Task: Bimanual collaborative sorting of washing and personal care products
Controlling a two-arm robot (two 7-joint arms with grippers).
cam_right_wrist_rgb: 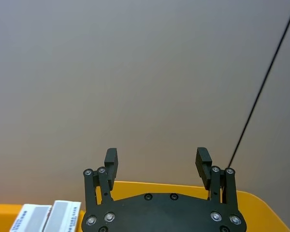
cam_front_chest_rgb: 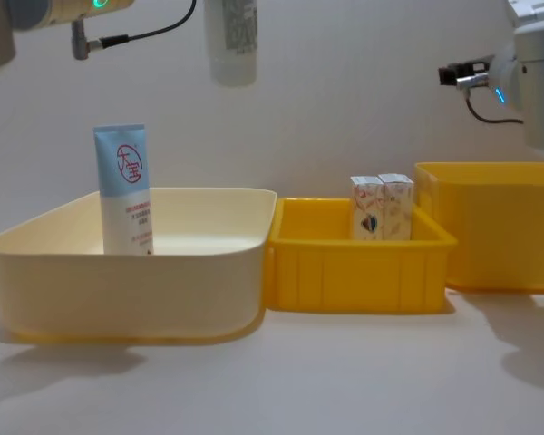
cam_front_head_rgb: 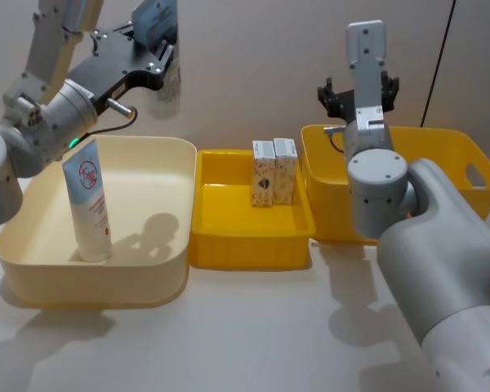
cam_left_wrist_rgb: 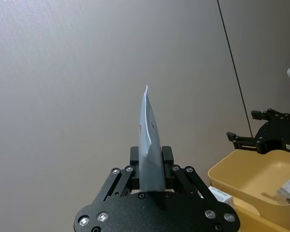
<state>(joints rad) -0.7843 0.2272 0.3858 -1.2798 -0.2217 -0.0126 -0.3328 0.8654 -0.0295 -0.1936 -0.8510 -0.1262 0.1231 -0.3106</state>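
Observation:
One pale-blue-and-white tube (cam_front_head_rgb: 88, 200) (cam_front_chest_rgb: 125, 190) stands upright in the cream bin (cam_front_head_rgb: 147, 273). My left gripper (cam_front_head_rgb: 159, 51) (cam_left_wrist_rgb: 150, 162) is raised high above that bin's back edge, shut on a second tube (cam_front_head_rgb: 157, 20) (cam_left_wrist_rgb: 149, 140) (cam_front_chest_rgb: 231, 41) that hangs in the air. Two small white cartons (cam_front_head_rgb: 273, 171) (cam_front_chest_rgb: 381, 207) (cam_right_wrist_rgb: 48, 217) stand side by side at the back of the shallow yellow tray (cam_front_head_rgb: 229, 245). Over the back of the deep yellow bin (cam_front_head_rgb: 449, 151), my right gripper (cam_front_head_rgb: 358, 91) (cam_right_wrist_rgb: 157, 162) is held up, open and empty.
The three containers sit in a row on the white table (cam_front_head_rgb: 253, 335), touching one another: the cream bin (cam_front_chest_rgb: 127, 290) on the left, the shallow tray (cam_front_chest_rgb: 354, 272) in the middle, the deep bin (cam_front_chest_rgb: 494, 227) on the right. A plain wall stands close behind. Open table lies in front.

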